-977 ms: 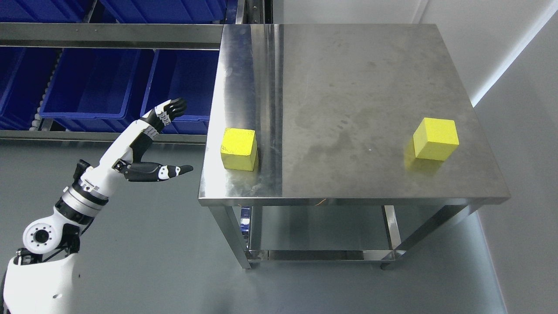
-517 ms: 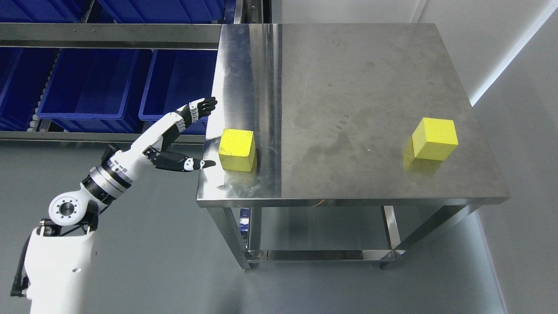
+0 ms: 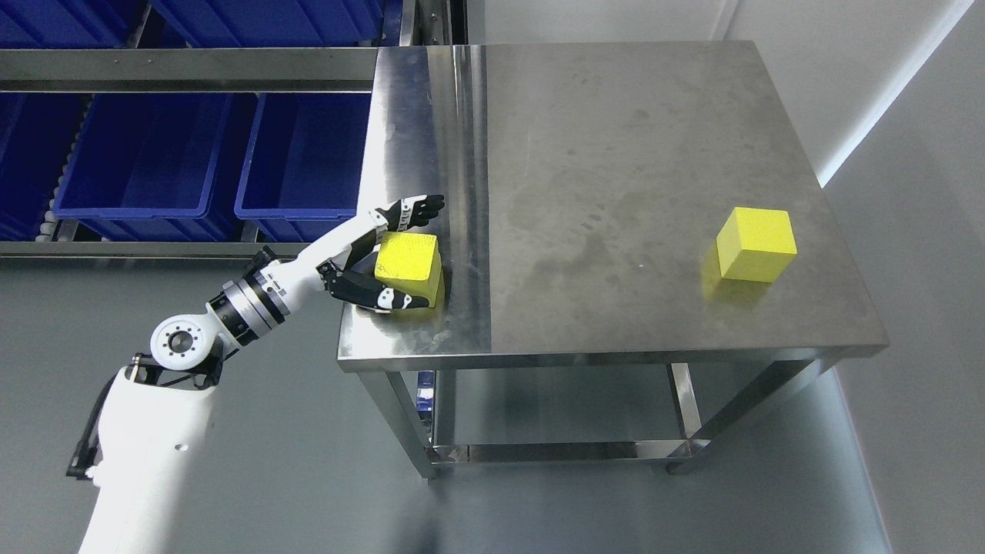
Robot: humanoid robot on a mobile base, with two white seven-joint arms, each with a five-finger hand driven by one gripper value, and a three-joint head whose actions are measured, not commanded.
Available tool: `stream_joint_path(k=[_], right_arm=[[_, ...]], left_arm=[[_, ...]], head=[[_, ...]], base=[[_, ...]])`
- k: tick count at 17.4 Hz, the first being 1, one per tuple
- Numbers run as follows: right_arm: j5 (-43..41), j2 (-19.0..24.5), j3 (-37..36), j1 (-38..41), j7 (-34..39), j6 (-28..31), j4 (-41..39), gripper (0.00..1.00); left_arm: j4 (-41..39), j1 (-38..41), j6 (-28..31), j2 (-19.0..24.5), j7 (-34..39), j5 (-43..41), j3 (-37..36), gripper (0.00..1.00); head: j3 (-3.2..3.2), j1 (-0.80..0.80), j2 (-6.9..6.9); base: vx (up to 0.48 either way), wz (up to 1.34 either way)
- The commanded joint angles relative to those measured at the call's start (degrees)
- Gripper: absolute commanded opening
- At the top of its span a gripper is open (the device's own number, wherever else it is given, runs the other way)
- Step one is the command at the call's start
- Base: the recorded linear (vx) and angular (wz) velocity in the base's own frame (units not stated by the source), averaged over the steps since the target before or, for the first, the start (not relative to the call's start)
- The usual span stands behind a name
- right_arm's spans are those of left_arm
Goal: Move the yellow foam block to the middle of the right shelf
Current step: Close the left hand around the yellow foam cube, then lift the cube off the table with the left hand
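Left hand (image 3: 388, 258) now around block (image 3: 408, 261)

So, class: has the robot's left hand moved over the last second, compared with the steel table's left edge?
Yes. The left hand has moved right, from off the steel table to over its left edge, its fingers now open around the left yellow foam block.

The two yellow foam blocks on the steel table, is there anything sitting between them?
No. In the head view, only bare, smudged tabletop lies between the left block, bracketed by the left hand, and the right block.
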Motion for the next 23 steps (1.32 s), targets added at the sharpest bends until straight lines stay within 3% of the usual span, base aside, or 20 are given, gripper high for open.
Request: stream_joint_path(k=[1,4,7,8,10,12,15,17,20,23], right_arm=[[0.0,-1.0,0.0,-0.1,0.0,0.0,-1.0,1.00],[0.0,-1.0,0.0,-0.1,0.0,0.0,-1.0,1.00],[0.0,-1.0,0.0,-0.2,0.0,0.0,-1.0,1.00],[0.0,-1.0,0.0,-0.2,0.0,0.0,-1.0,1.00],[0.0,-1.0,0.0,-0.2,0.0,0.0,-1.0,1.00],[0.0,-1.0,0.0,-0.2,0.0,0.0,-1.0,1.00],[0.0,-1.0,0.0,-0.2,0.0,0.0,-1.0,1.00],[-0.1,-1.0,0.0,-0.1,0.0,0.0,-1.0,1.00],[0.0,-1.0,0.0,-0.2,0.0,0.0,-1.0,1.00],[0.0,-1.0,0.0,-0.2,0.0,0.0,-1.0,1.00]], left_arm=[[7.0,-1.3,-0.1,-0.1,0.0,-3.0,-6.6,0.97],[7.0,-1.3,-1.4,-0.5,0.0,-2.8,-5.0,0.82],[7.0,0.1,-7.5,-8.3,-0.1,-2.6,4.0,0.38],[7.0,0.8,-9.2,-10.8,-0.1,-2.6,6.1,0.31],[6.2,0.4,-10.8,-14.1,0.2,-2.0,8.2,0.30],[3.4,-2.0,-11.1,-14.1,1.6,3.0,10.9,0.31],[1.3,-5.5,-13.0,-14.1,14.1,13.7,12.4,0.32],[1.2,-4.4,-18.5,-14.1,22.3,14.3,12.4,0.32],[0.5,-1.5,-20.2,-14.1,31.5,14.3,13.1,0.32],[-1.2,1.6,-20.2,-14.1,32.9,14.3,14.6,0.32]], head=[[0.00,0.00,0.00],[0.00,0.00,0.00],[0.00,0.00,0.00],[0.00,0.00,0.00],[0.00,0.00,0.00],[0.00,0.00,0.00],[0.00,0.00,0.00],[0.00,0.00,0.00],[0.00,0.00,0.00],[0.00,0.00,0.00]], base=[[-0.001,0.03],[-0.004,0.05],[-0.003,0.03],[-0.004,0.02],[-0.002,0.01],[0.002,0.01],[-0.002,0.00],[-0.002,-0.09],[-0.002,-0.01],[-0.016,0.04]])
